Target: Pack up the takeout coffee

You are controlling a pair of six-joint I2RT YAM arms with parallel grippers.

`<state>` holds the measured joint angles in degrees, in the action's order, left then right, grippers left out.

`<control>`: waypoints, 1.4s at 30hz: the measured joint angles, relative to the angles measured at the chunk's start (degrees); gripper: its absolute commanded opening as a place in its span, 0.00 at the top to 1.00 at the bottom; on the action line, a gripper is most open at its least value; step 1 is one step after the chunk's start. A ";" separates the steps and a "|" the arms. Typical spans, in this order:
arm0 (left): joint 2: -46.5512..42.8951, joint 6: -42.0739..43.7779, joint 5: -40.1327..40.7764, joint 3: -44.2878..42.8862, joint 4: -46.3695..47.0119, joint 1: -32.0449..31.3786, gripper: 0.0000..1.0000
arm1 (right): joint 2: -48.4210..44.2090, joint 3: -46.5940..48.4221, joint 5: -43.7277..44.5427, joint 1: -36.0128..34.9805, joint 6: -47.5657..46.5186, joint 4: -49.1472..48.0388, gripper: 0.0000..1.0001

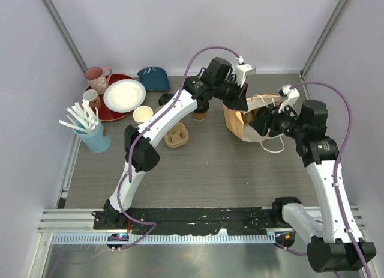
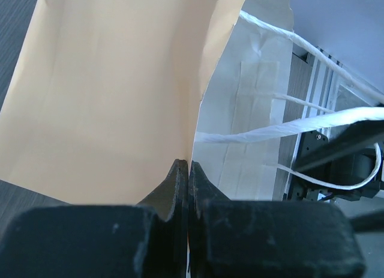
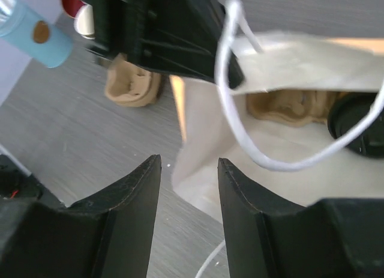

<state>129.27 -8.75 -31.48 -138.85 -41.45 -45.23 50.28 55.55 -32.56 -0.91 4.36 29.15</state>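
The takeout coffee (image 3: pixel 359 126) shows only its round black lid inside the paper bag (image 3: pixel 300 182), long axis toward the bag mouth; the left gripper (image 2: pixel 188 165) pinches the bag wall, and the right gripper (image 3: pixel 189 164) stands part-open and empty.

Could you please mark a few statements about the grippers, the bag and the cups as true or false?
1. The left gripper has its fingers shut on the edge of the paper bag. True.
2. The right gripper has its fingers clamped on a coffee cup. False: they stand open with no cup between them.
3. A black-lidded cup sits inside the bag. True.
4. The pink mug is inside the bag. False: it stands at the table's far left, by the red plate.
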 measured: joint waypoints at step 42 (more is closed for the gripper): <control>-10.60 -5.53 -9.70 10.69 -16.65 0.26 0.86 | 10.49 37.81 0.09 0.00 -1.18 28.37 0.51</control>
<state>118.67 -14.28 -41.19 -128.16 -58.11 -44.97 60.77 93.36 -32.47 -0.91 3.18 57.52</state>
